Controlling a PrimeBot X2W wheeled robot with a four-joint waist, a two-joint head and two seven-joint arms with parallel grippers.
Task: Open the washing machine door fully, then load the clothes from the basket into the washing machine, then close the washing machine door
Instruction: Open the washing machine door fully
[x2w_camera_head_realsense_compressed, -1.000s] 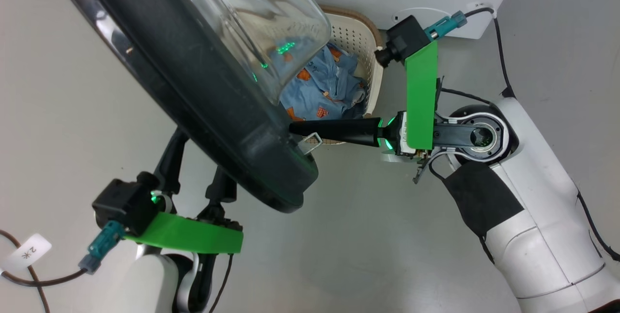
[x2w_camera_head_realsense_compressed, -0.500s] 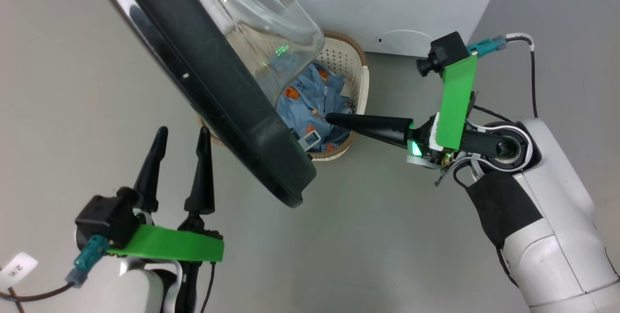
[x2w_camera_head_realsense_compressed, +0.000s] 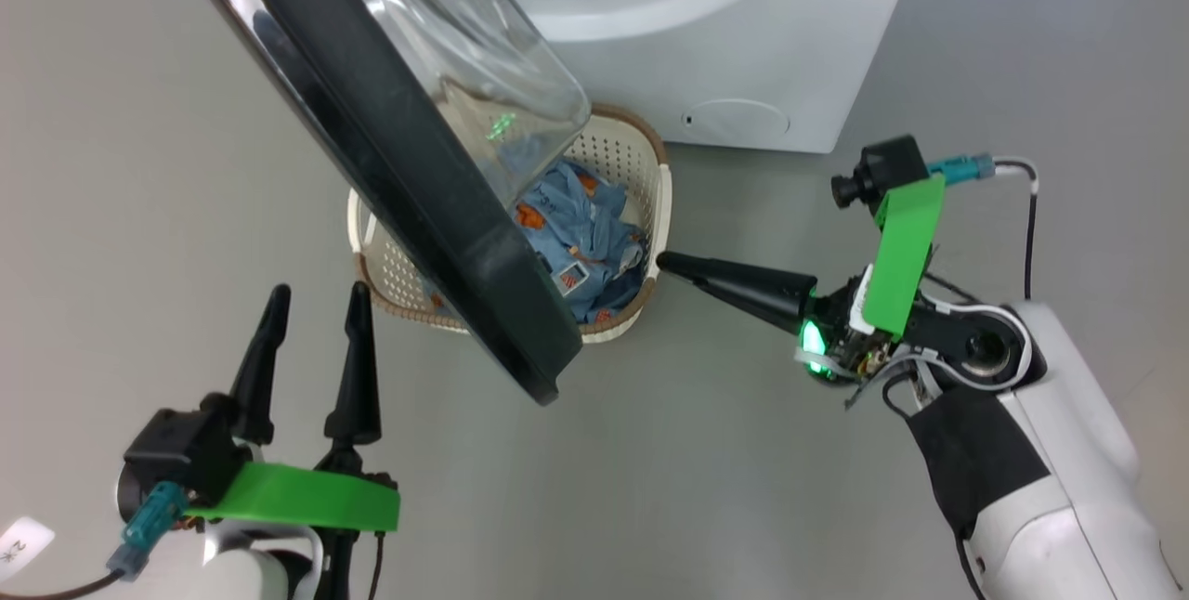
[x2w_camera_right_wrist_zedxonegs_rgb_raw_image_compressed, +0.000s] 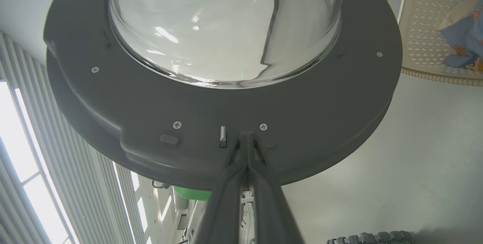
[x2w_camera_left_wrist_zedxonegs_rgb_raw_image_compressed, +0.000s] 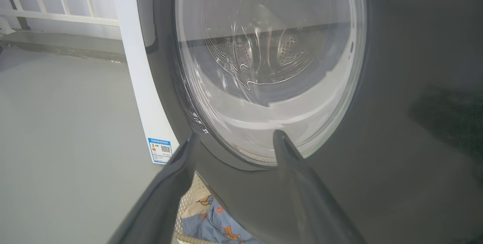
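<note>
The washing machine door (x2w_camera_head_realsense_compressed: pixel 399 163) stands open, its black rim slanting across the head view and its glass bowl (x2w_camera_head_realsense_compressed: pixel 464 52) over the basket (x2w_camera_head_realsense_compressed: pixel 650 175). Light blue clothes (x2w_camera_head_realsense_compressed: pixel 581 228) with orange prints lie in the basket, partly hidden by the door. The white washing machine (x2w_camera_head_realsense_compressed: pixel 734 33) is at the top. My left gripper (x2w_camera_head_realsense_compressed: pixel 318 293) is open and empty, left of the door's lower edge. In the left wrist view it (x2w_camera_left_wrist_zedxonegs_rgb_raw_image_compressed: pixel 234 136) faces the door's outer face (x2w_camera_left_wrist_zedxonegs_rgb_raw_image_compressed: pixel 396 85). My right gripper (x2w_camera_head_realsense_compressed: pixel 661 259) is shut and empty, beside the basket's right rim. In the right wrist view it (x2w_camera_right_wrist_zedxonegs_rgb_raw_image_compressed: pixel 247 135) points at the door's inner face (x2w_camera_right_wrist_zedxonegs_rgb_raw_image_compressed: pixel 188 111).
Grey floor (x2w_camera_head_realsense_compressed: pixel 725 451) lies all around. A blue label (x2w_camera_left_wrist_zedxonegs_rgb_raw_image_compressed: pixel 161 150) is on the machine's white front. A small round flap (x2w_camera_head_realsense_compressed: pixel 736 120) sits low on the machine. The right wrist view has the basket (x2w_camera_right_wrist_zedxonegs_rgb_raw_image_compressed: pixel 426 28) at its upper right, and bright windows at its left.
The head view has shifted, with more of the machine in it. My right gripper's tip has left the door's latch edge. My left fingers have come out from behind the door rim.
</note>
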